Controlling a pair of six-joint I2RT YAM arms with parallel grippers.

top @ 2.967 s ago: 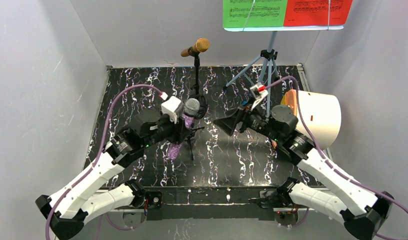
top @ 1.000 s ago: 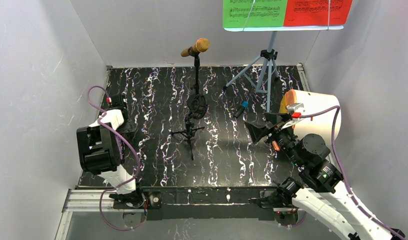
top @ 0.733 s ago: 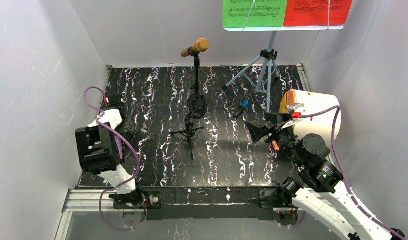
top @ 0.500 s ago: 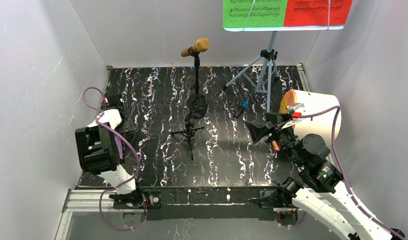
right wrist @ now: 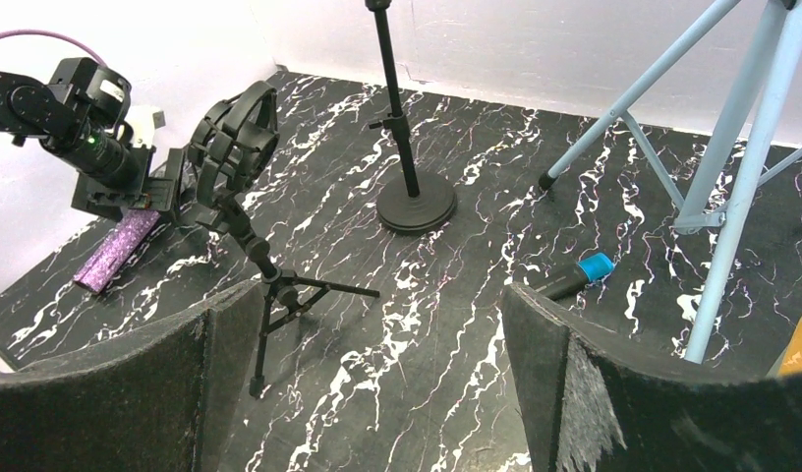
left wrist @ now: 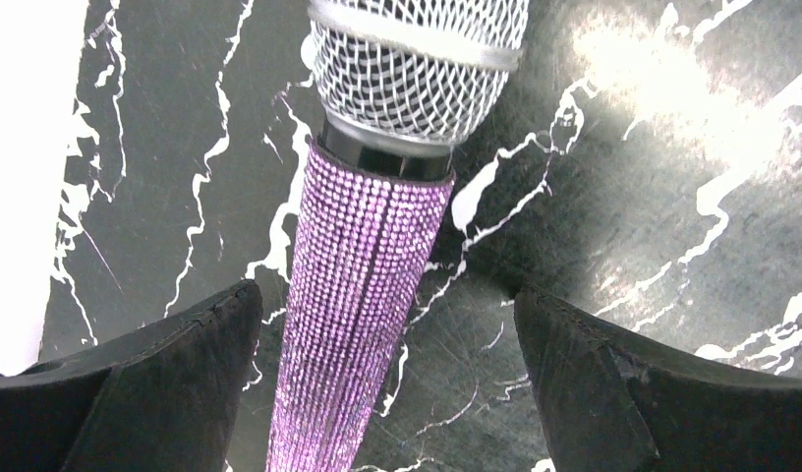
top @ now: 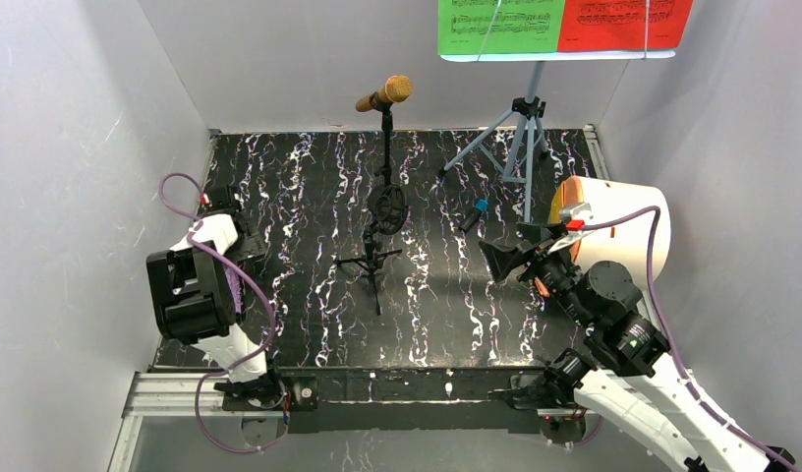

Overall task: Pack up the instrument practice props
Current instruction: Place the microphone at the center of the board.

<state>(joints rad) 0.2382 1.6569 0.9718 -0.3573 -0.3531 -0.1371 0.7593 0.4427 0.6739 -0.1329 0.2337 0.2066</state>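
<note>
Top view, table (top: 289,187): flat black slab streaked with white marble veins.
Top view, gold microphone (top: 387,93): mesh ball head, tilted on top of a thin black pole stand (top: 386,147) at the middle back.
Top view, short mount (top: 371,261): spindly black tripod with a ring cradle, just in front of the pole stand.
Top view, music rack (top: 523,123): pale blue tubular tripod legs, back right, carrying a green score sheet (top: 497,25) and a red score sheet (top: 623,22) side by side.
Top view, white tub (top: 628,231): smooth cylinder lying on its side at the right edge.
Left wrist view, purple glitter microphone (left wrist: 363,295): tapered body of tiny lilac sparkles with a silver wire-mesh head, lying on the table.
Left wrist view, left hand (left wrist: 384,295): matte black fingers spread wide either side of the sparkly body, neither touching it.
Right wrist view, right hand (right wrist: 377,295): felt-like black fingers wide apart, holding nothing, above the table.
Right wrist view, blue-capped stick (right wrist: 574,278): short and dark, lying flat near a music rack leg.
</note>
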